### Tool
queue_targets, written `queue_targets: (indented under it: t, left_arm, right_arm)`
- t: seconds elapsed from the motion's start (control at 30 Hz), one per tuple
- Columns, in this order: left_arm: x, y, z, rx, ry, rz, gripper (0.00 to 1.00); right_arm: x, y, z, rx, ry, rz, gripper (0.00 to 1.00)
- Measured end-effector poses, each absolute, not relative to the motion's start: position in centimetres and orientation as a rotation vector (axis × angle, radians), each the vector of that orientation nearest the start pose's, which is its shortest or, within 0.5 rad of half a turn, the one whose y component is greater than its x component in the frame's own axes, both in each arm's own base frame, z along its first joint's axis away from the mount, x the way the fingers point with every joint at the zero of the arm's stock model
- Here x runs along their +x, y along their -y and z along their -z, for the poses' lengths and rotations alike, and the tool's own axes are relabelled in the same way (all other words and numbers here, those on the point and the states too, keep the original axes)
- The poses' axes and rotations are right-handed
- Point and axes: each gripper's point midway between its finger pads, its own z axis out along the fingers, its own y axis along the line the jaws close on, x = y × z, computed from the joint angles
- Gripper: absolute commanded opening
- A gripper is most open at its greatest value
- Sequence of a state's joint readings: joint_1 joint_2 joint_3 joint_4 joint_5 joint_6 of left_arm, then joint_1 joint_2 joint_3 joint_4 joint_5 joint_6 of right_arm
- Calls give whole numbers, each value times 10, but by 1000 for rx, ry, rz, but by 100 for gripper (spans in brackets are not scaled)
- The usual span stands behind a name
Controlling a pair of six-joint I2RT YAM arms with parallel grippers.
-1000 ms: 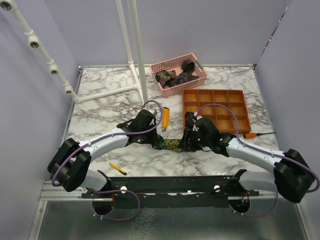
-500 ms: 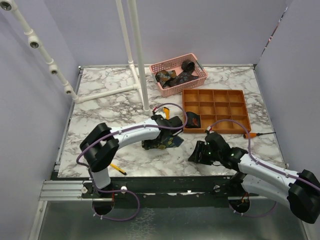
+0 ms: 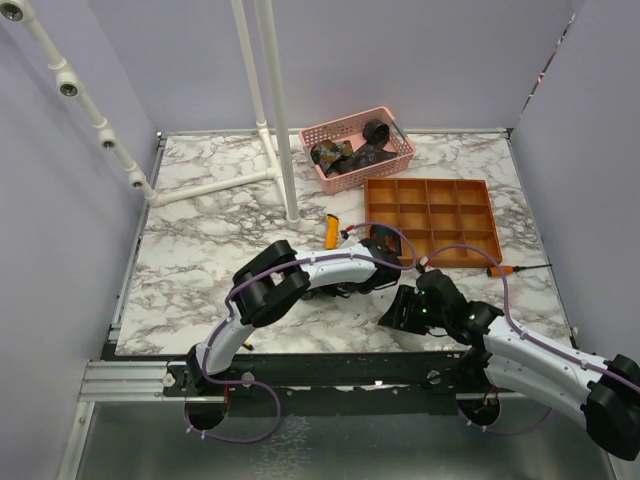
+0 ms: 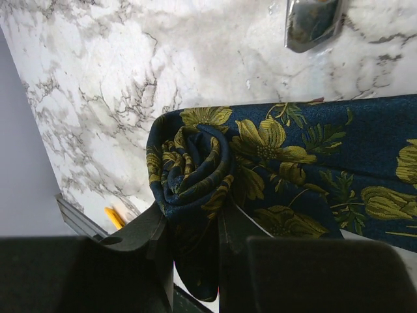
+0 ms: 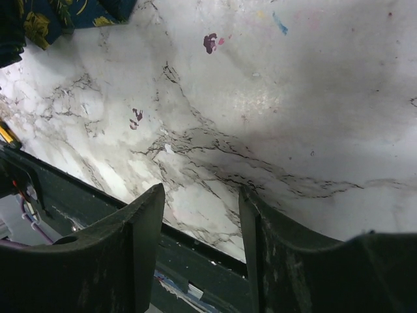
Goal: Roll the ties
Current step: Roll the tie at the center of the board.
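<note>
coiled tie [image 4: 195, 163] in left end effector [image 4: 192, 227]

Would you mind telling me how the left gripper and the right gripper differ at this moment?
The left gripper is clamped on the coiled end of a floral tie; the right gripper holds nothing. The left jaws stand narrow, the right jaws wider apart over the marble table. Both are dark in colour.

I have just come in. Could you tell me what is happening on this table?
The left gripper holds a floral tie, one end wound into a coil, pinched between its jaws near the orange tray. The right gripper hangs open over the table, holding nothing. More ties lie in the pink basket.
</note>
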State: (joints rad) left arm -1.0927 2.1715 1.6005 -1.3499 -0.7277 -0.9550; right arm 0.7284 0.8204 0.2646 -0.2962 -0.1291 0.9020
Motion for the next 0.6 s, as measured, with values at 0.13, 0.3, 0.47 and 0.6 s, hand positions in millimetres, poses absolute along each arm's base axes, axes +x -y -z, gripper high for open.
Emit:
queue_targets:
  t: [0.13,0.3,0.47,0.6]
  left_arm:
    - [227,239,-44,370,-2536,-879,50]
    - [228,249,-39,371,-2550,-816,72]
    - [228,259,-46,347,-2569,-713,89]
    - [229,271,-55,311,-2582,-595,99]
  right_arm:
    - [126,-187,-28,162,-2614,-834,55]
    - [125,-187,-29,161,-2610,-842,57]
    - [125,-187,-29,164,-2612,-842,58]
    - [124,-187,-29,163,-2615,-846,62]
